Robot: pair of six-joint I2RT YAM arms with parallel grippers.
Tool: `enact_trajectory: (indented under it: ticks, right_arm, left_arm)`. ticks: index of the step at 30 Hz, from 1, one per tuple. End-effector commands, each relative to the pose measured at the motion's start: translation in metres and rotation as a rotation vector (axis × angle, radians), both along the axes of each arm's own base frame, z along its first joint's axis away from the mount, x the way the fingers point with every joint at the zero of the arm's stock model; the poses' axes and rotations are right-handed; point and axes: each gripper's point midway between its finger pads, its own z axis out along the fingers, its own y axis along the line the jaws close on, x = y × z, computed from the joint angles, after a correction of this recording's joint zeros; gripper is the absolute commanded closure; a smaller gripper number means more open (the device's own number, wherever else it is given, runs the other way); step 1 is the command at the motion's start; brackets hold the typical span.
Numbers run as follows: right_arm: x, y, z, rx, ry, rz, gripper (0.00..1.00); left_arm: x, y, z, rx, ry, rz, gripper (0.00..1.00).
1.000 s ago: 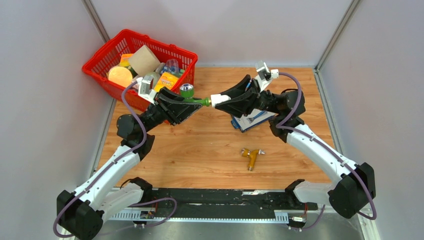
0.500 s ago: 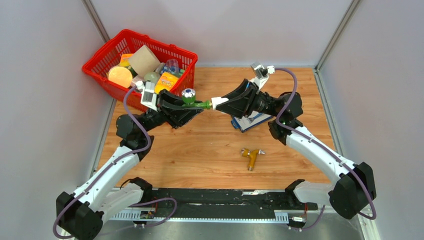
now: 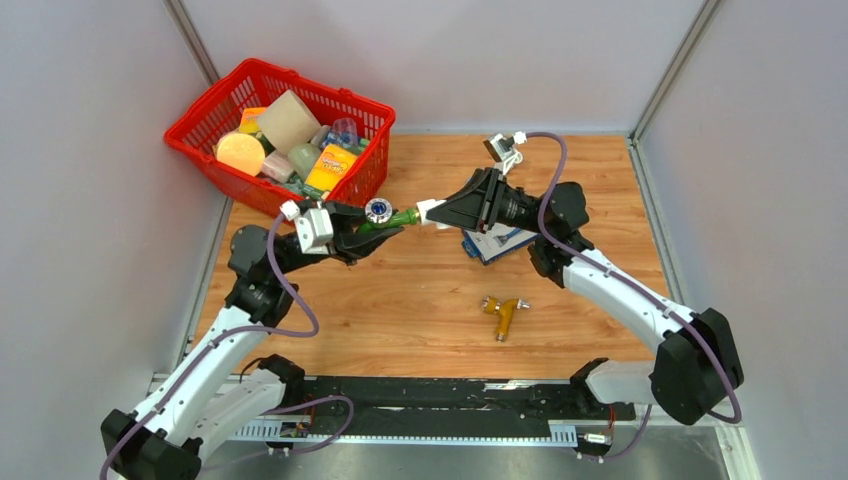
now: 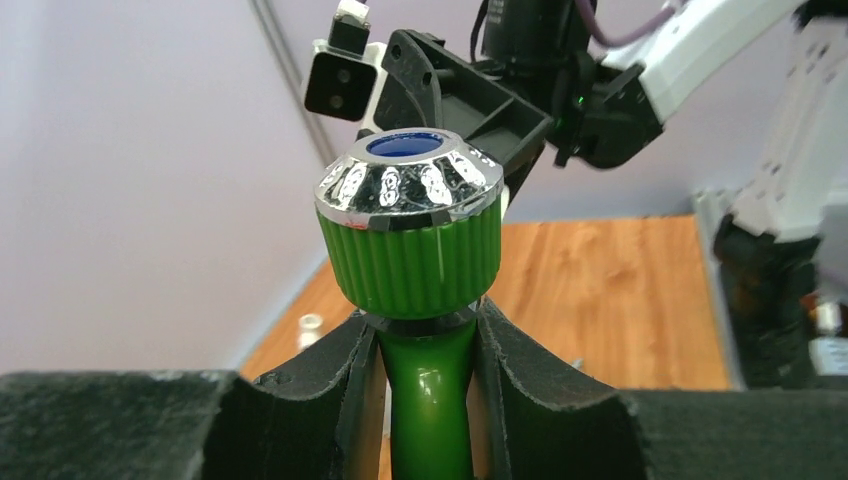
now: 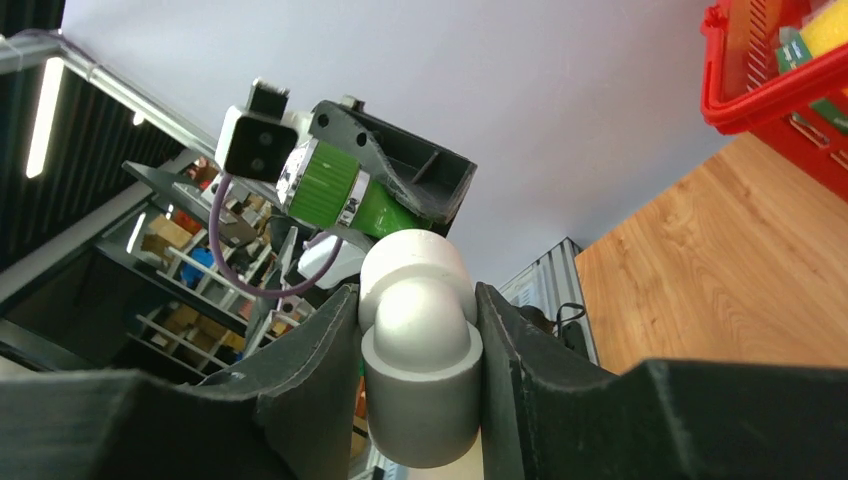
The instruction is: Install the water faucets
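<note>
One green faucet (image 4: pixel 410 260) sits clamped between the left gripper (image 4: pixel 428 350) jaws.

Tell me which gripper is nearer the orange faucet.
Right. The right gripper hangs beyond the orange faucet, slightly to its left; the left gripper is farther left, by the basket.

Left arm (image 3: pixel 215 345) and right arm (image 3: pixel 620 290) alike — white shells, black joints, purple cables (image 3: pixel 270 250)

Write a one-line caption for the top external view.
Left jaws hold a green faucet against the white elbow fitting in the right jaws; an orange-yellow faucet lies on the wooden table.
</note>
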Motion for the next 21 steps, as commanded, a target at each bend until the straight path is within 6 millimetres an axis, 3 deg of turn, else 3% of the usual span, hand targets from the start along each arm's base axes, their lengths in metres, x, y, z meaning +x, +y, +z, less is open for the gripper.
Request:
enact_trajectory:
  ticks: [1,8,10,17,21]
  right_arm:
    - [0.017,0.024,-0.033,-0.073,0.306,0.003,1.0]
    - [0.022,0.032,-0.053,-0.127,0.463,-0.006,1.0]
    - [0.022,0.033,-0.061,-0.151,0.509,-0.004,1.0]
    - [0.024,0.038,-0.078,-0.188,0.608,-0.006,1.0]
    - [0.026,0.037,-0.082,-0.19,0.635,-0.02,0.95]
  left_arm:
    - [-0.005,-0.013,-0.044,0.23,-0.204,-0.063,1.0]
    - [0.011,0.001,-0.054,0.33,-0.406,0.142,1.0]
    - [0.023,0.01,-0.06,0.401,-0.488,0.253,1.0]
    - [0.03,0.02,-0.073,0.47,-0.605,0.391,1.0]
    - [0.035,0.025,-0.077,0.482,-0.641,0.449,1.0]
